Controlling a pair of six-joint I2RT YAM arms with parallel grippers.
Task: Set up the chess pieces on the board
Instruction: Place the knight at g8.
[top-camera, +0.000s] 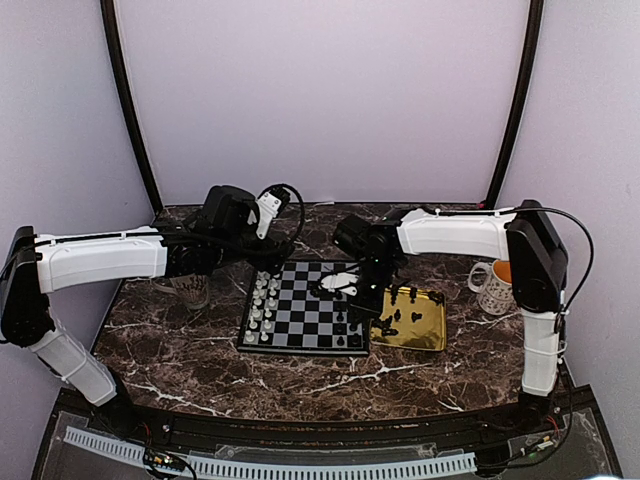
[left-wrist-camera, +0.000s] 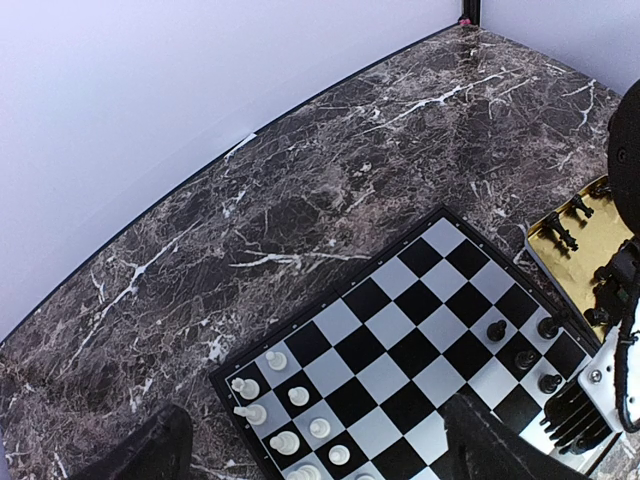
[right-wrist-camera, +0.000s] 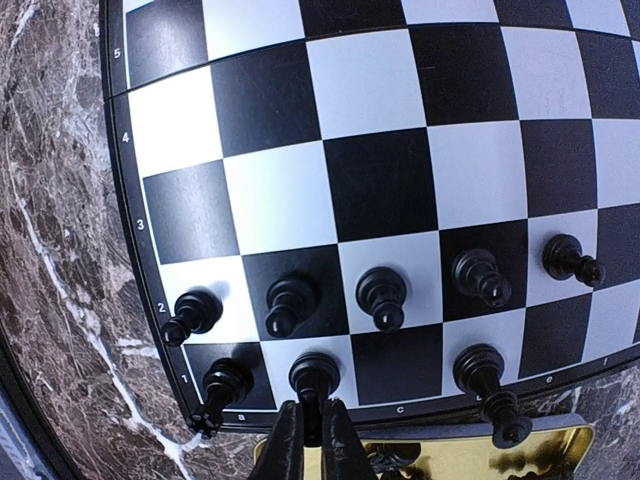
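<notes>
Spread wide, left gripper (left-wrist-camera: 318, 452) is hovering above the tiny pale chess pieces (left-wrist-camera: 298, 396) on the small black-and-grey chequered board (left-wrist-camera: 420, 325). I'm steering the nearer right gripper (right-wrist-camera: 308, 425), whose fingers are pinching an upright black chess piece (right-wrist-camera: 315, 372) on the edge row, just beside the shiny gold tray (right-wrist-camera: 440, 462).

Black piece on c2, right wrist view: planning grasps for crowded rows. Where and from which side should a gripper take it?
Likely by its round head, straight down from above: the piece stands upright on a wide base. Neighbours flank it along the row, so pinch from the empty squares before and behind.
</notes>
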